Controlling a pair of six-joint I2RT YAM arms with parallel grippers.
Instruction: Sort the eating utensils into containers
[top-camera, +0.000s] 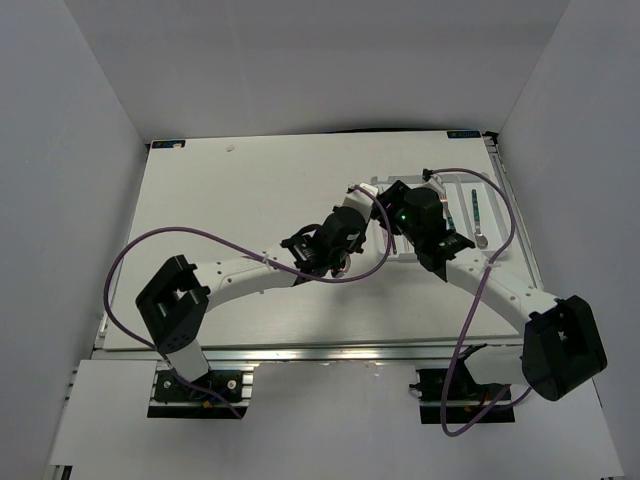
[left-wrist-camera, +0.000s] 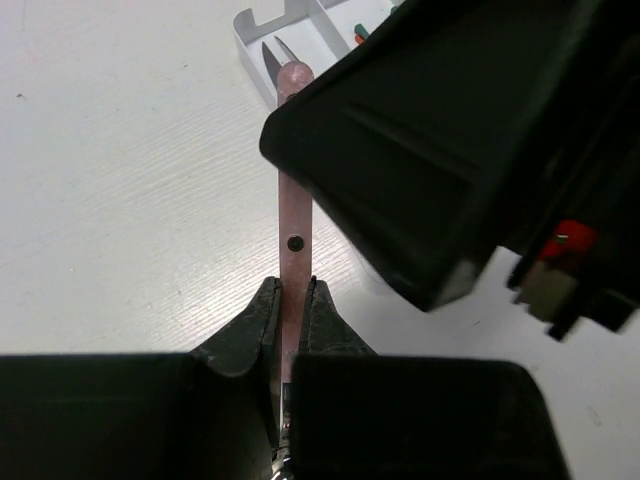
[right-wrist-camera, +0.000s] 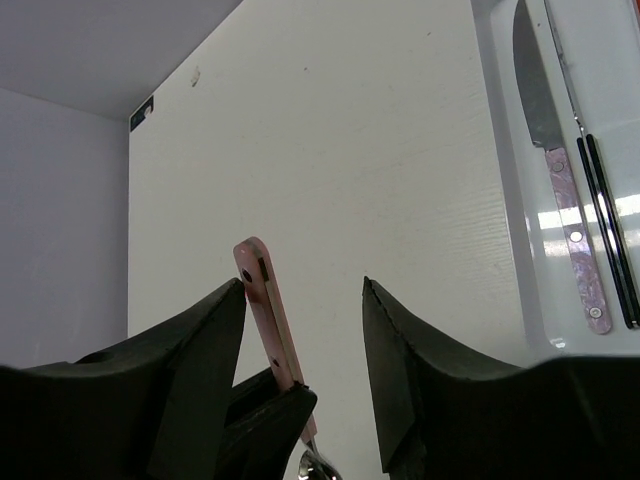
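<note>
My left gripper is shut on the pink handle of a spoon and holds it above the table. In the right wrist view the handle stands up between my right gripper's open jaws, close to its left finger, with the spoon bowl below. The grippers meet at the white tray's left edge, left and right. The tray holds a pink-handled knife and a thin dark-handled utensil. A teal-handled spoon lies in a right compartment.
The right gripper's black body hangs over the pink handle and hides most of the tray. The tray sits at the table's back right. White walls enclose the table on three sides.
</note>
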